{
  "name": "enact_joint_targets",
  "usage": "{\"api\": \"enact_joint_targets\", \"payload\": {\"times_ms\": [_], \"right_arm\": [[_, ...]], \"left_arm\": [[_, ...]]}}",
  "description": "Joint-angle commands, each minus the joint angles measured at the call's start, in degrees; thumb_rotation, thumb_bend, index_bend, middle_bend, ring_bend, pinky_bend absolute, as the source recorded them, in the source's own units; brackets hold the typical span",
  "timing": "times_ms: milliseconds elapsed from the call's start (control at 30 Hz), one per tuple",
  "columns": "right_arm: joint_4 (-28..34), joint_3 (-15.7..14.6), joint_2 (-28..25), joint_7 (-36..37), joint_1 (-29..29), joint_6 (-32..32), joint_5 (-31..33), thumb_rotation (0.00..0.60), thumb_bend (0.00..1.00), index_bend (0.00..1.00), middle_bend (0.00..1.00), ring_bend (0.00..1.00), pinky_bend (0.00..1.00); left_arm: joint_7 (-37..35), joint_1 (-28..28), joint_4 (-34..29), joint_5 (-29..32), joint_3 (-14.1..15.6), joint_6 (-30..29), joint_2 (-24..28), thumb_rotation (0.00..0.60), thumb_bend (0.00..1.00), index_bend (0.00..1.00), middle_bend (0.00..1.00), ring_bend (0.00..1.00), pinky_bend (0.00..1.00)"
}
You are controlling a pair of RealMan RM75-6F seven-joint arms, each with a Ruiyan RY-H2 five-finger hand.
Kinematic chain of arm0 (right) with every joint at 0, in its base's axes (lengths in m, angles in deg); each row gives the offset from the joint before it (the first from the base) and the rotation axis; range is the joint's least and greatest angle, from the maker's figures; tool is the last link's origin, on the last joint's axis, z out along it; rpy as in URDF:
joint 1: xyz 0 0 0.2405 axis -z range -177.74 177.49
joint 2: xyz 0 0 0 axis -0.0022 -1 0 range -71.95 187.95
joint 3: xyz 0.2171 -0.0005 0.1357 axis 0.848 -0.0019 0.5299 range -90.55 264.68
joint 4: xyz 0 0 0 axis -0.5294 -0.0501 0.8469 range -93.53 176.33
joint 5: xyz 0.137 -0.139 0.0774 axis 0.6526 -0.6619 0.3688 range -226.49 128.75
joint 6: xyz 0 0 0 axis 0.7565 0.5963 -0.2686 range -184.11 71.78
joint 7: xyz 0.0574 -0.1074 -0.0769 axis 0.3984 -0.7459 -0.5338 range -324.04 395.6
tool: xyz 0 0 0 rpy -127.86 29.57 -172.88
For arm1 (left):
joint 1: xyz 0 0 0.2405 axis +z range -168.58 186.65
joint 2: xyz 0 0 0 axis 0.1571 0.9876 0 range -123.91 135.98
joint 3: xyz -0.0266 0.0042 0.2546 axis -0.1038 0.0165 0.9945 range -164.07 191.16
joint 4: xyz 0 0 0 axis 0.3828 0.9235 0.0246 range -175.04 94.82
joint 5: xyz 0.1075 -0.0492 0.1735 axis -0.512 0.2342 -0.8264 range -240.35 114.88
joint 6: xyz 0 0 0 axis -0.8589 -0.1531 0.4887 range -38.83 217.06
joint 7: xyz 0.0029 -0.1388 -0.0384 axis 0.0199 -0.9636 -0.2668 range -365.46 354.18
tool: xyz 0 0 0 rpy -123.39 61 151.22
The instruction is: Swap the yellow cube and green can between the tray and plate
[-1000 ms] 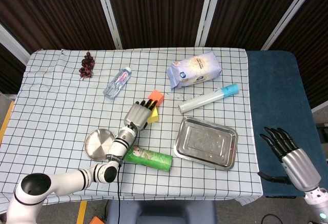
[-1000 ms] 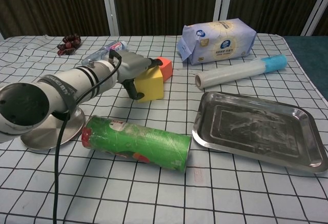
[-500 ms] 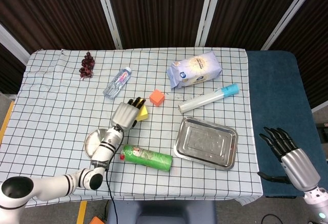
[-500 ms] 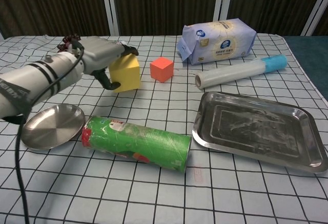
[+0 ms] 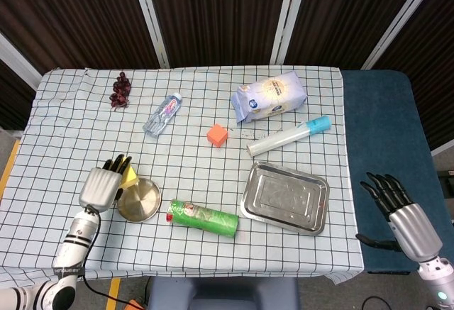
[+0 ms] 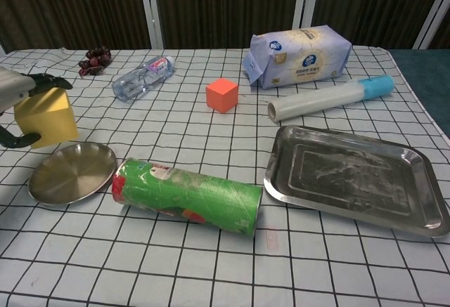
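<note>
My left hand point(image 5: 101, 186) grips the yellow cube point(image 6: 48, 116) at the table's left side, just left of and above the round metal plate point(image 5: 140, 200). In the chest view the left hand point(image 6: 15, 90) shows at the left edge with the cube in its fingers. The green can point(image 5: 204, 218) lies on its side on the cloth between the plate and the steel tray point(image 5: 285, 197); the green can point(image 6: 186, 196) touches neither. The tray point(image 6: 355, 177) holds nothing. My right hand point(image 5: 397, 211) hovers over the table's blue right end, fingers apart, holding nothing.
An orange cube point(image 5: 217, 135) sits mid-table. A water bottle point(image 5: 162, 114) and dark grapes point(image 5: 120, 90) lie at the back left. A tissue pack point(image 5: 269, 96) and a rolled tube with a blue end point(image 5: 289, 136) lie behind the tray.
My left hand has carried the yellow cube leftward, from beside the orange cube to the plate's left side. The right hand, can and tray have not moved.
</note>
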Motion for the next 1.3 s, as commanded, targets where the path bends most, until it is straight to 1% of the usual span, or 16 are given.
{"api": "enact_joint_targets", "payload": {"times_ms": [33,200,400,500,600,667,767,833,933,1000,1067,1167,1300], "right_arm": [[0.06,0.07,0.03,-0.08,0.02,-0.03,0.11,0.6,0.05,0.0,0.0,0.0,0.0],[0.15,0.07,-0.05,0.16,0.01,-0.1,0.16,0.6,0.05,0.0,0.0,0.0,0.0],[0.15,0.07,-0.06,0.4,0.0,-0.19,0.17,0.6,0.05,0.0,0.0,0.0,0.0],[0.23,0.05,-0.1,0.44,-0.01,-0.3,0.22,0.6,0.05,0.0,0.0,0.0,0.0],[0.16,-0.03,-0.2,0.73,-0.04,-0.2,-0.01,0.6,0.05,0.0,0.0,0.0,0.0],[0.14,0.12,-0.14,0.78,0.01,-0.05,0.17,0.6,0.05,0.0,0.0,0.0,0.0],[0.16,0.24,-0.05,0.79,0.05,-0.01,0.35,0.6,0.05,0.0,0.0,0.0,0.0],[0.14,0.19,-0.05,0.77,0.06,0.0,0.23,0.6,0.05,0.0,0.0,0.0,0.0],[0.13,0.24,0.07,0.6,0.07,-0.06,0.32,0.6,0.05,0.0,0.0,0.0,0.0],[0.15,0.18,0.08,0.54,0.04,-0.18,0.26,0.6,0.05,0.0,0.0,0.0,0.0],[0.18,0.23,0.07,0.45,-0.03,-0.37,0.37,0.6,0.05,0.0,0.0,0.0,0.0],[0.38,0.29,0.08,0.35,-0.04,-0.57,0.59,0.6,0.05,0.0,0.0,0.0,0.0],[0.39,0.17,-0.05,0.52,-0.03,-0.48,0.35,0.6,0.05,0.0,0.0,0.0,0.0]], "left_arm": [[-0.74,1.24,0.34,-0.79,0.57,-0.11,-0.36,0.6,0.42,0.24,0.48,0.57,0.68],[-1.41,2.5,0.43,-1.32,0.41,0.69,-1.87,0.6,0.42,0.24,0.48,0.57,0.68],[0.03,3.5,-0.31,-2.91,0.6,0.69,-3.61,0.6,0.42,0.24,0.48,0.57,0.68],[1.08,3.6,0.07,-2.96,0.2,1.14,-4.37,0.6,0.42,0.24,0.48,0.56,0.68],[1.33,3.74,-0.09,-2.87,-0.16,1.83,-4.4,0.6,0.42,0.24,0.46,0.54,0.68],[2.05,3.95,-0.11,-3.18,-0.19,1.74,-4.22,0.6,0.42,0.23,0.42,0.5,0.68],[2.4,4.54,-0.72,-3.6,-0.17,1.28,-3.92,0.6,0.42,0.19,0.33,0.41,0.64],[2.56,4.93,-1.75,-3.67,-0.05,1.38,-3.29,0.6,0.41,0.12,0.25,0.32,0.57],[3.17,5.31,-4.02,-3.01,-0.26,1.61,-2.17,0.6,0.4,0.02,0.15,0.2,0.46],[3.35,5.51,-5.55,-3.04,-0.3,1.71,-1.48,0.6,0.39,0.0,0.09,0.13,0.41],[3.4,5.57,-6.59,-3.28,-0.27,2.07,-0.91,0.6,0.4,0.0,0.05,0.08,0.36],[3.57,5.57,-7.35,-3.1,-0.51,2.61,-0.61,0.6,0.4,0.0,0.0,0.04,0.32],[3.43,5.62,-7.96,-2.71,-0.61,3.49,-0.31,0.6,0.39,0.0,0.0,0.0,0.28]]}}
